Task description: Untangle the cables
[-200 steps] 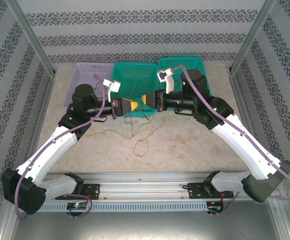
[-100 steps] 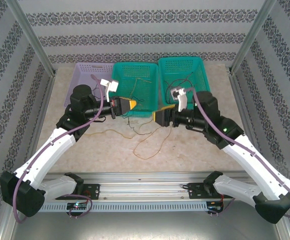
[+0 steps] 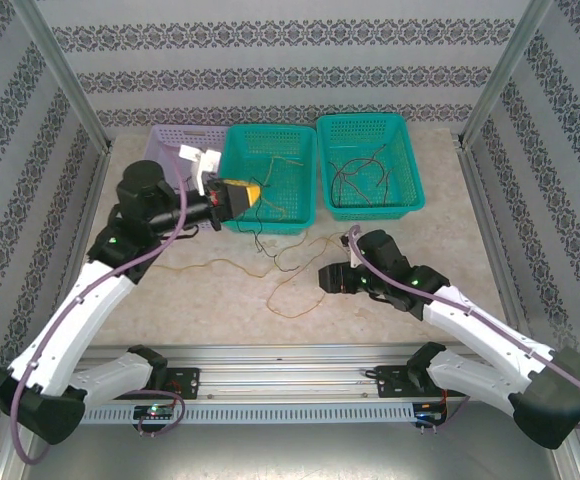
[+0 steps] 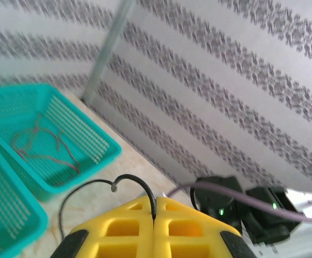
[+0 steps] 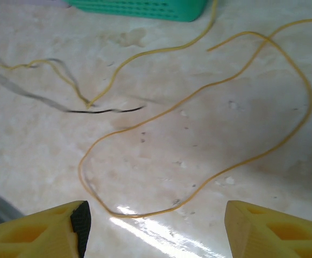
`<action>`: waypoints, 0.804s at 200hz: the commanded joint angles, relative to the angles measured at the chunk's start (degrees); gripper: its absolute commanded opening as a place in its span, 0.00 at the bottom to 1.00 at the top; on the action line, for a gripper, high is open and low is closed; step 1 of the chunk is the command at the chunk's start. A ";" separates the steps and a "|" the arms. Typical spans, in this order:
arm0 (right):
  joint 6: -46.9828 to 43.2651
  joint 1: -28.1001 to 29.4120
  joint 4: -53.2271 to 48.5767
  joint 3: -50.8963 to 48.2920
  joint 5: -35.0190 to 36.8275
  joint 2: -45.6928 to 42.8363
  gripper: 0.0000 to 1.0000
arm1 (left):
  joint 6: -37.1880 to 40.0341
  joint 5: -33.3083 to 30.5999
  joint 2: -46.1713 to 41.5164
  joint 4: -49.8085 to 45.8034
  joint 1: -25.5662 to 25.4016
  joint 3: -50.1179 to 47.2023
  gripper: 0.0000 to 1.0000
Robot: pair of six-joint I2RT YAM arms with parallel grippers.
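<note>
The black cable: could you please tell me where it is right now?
In the left wrist view the black cable is pinched in the shut left gripper, which the top view shows over the left part of the middle teal basket.

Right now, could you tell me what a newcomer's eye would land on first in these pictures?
Probably the left gripper at the middle teal basket, shut on a black cable. Next, the right gripper, open and low over a long yellow cable looped on the table. Reddish cables lie in the right-hand basket.
</note>
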 commanded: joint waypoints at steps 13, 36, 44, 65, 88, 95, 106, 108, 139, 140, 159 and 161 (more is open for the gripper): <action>4.32 0.77 1.52 -4.22 3.67 2.92 0.67 | 7.36 -16.24 -1.07 -8.11 -0.26 8.00 0.00; 5.34 0.94 2.73 -5.54 3.02 5.32 0.67 | 9.31 -23.94 0.29 -9.94 0.09 13.85 0.00; 5.59 0.99 3.70 -6.11 2.67 5.87 0.67 | 10.42 -26.27 0.95 -10.59 0.18 16.07 0.00; 6.36 1.14 5.58 -7.30 2.30 6.73 0.67 | 13.54 -31.23 3.50 -12.56 0.62 22.04 0.00; 7.27 1.19 7.98 -8.58 1.85 7.82 0.67 | 16.41 -35.00 6.21 -12.71 1.17 26.37 0.00; 7.58 1.16 8.72 -8.94 1.58 8.32 0.67 | 17.38 -36.07 7.07 -12.66 1.31 27.29 0.00; 8.05 1.16 9.86 -9.32 1.25 9.25 0.67 | 18.96 -37.82 8.46 -12.53 1.53 28.69 0.00; 8.11 1.15 9.98 -9.41 1.17 9.40 0.67 | 19.31 -38.18 8.71 -12.57 1.58 28.87 0.00; 9.10 1.32 11.98 -9.87 1.29 11.90 0.67 | 22.03 -42.65 12.19 -12.50 3.27 30.93 0.00; 9.16 1.28 12.14 -9.87 1.29 11.91 0.67 | 22.06 -42.74 12.32 -12.49 3.36 30.97 0.00; 9.98 1.30 14.68 -10.49 0.77 12.67 0.66 | 23.08 -44.58 13.69 -11.37 4.68 30.86 0.00; 10.07 1.30 14.88 -10.49 0.72 12.71 0.66 | 23.20 -44.70 13.86 -11.13 4.90 30.73 0.00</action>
